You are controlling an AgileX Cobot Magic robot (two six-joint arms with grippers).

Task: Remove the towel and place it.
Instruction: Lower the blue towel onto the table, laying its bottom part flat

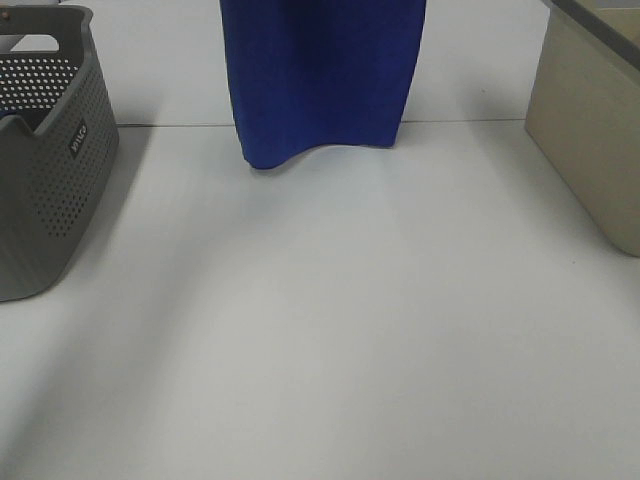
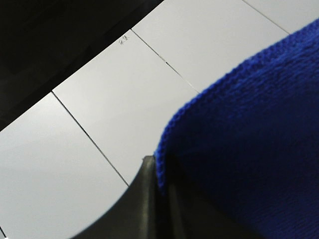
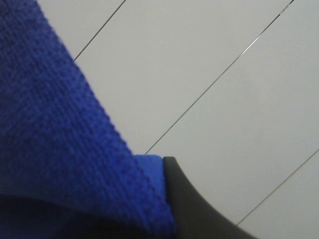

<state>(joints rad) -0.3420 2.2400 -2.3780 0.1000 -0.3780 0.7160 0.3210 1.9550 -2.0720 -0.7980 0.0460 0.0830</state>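
The towel [image 1: 322,80] hangs at top centre over the seamed white table [image 1: 320,330], basket [image 1: 50,180] at left, bin [image 1: 590,140] at right. The left gripper [image 2: 158,196] and right gripper [image 3: 168,199] each clamp its edge.

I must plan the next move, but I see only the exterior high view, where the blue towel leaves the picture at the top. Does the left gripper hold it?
Observer: Yes. The left wrist view shows the left gripper shut on the towel, close to the cloth's edge.
Operator: And the right one?
Observer: The right gripper is also shut on the towel, right at an edge of the cloth.
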